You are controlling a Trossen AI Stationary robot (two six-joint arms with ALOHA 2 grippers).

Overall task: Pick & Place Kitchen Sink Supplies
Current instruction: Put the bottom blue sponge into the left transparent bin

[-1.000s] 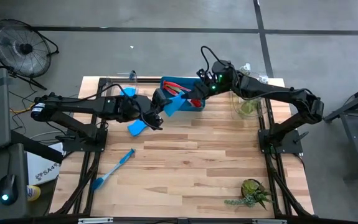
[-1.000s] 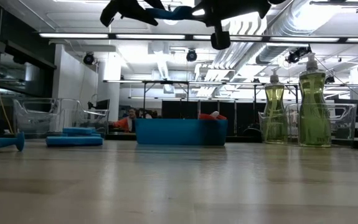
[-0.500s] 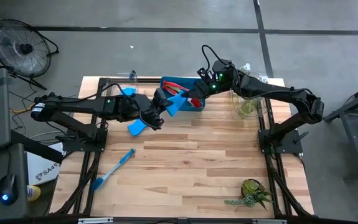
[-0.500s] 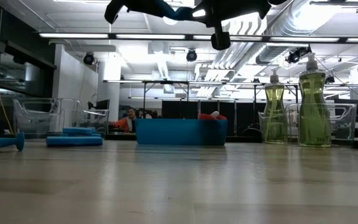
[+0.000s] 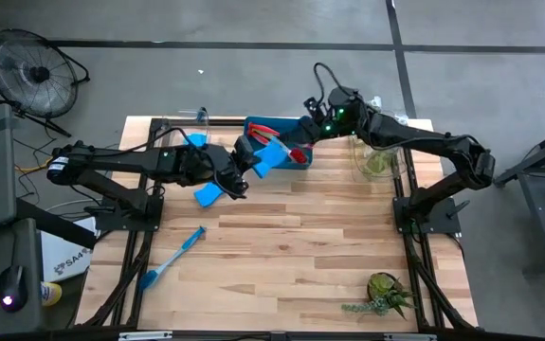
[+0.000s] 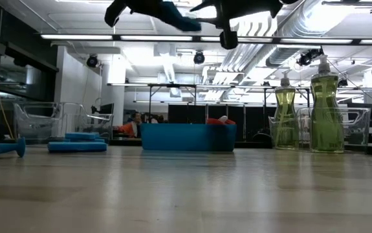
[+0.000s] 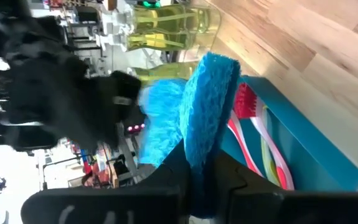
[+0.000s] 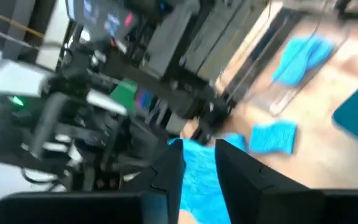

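Pinching a blue sponge [image 5: 265,159], the left hand [image 5: 249,157] hovers mid-air.

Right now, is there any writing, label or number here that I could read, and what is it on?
"SA4": dark print on the white box at the lower left of the high view; this reading is unsure, and the rest of the print is too small to read.
Bottles of yellow-green liquid: no label can be read.
Screens in the right wrist view: lit but blurred, nothing legible.
No other text shows.

Right wrist view [image 8: 166,93] heavily blurred
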